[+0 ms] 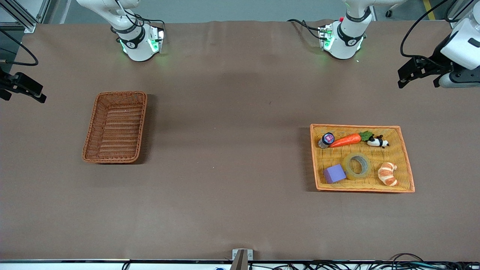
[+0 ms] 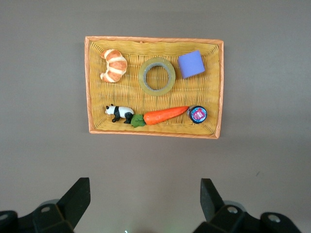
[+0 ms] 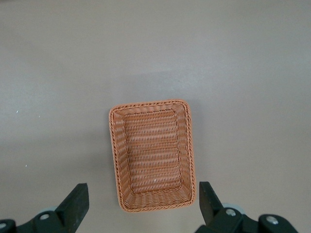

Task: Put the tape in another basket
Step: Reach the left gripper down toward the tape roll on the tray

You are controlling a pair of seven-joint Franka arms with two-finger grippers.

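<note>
Left wrist view alone shows the left gripper [image 2: 141, 201] spread wide, well apart from the tape [image 2: 156, 76] in the orange basket [image 2: 218, 87]. Right gripper [image 3: 141, 204] spread wide above the brown basket [image 3: 116, 160].

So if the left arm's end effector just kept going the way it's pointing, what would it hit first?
Probably bare table, just short of the orange basket; the open left end effector is aimed downward, though depth is hard to judge.
</note>
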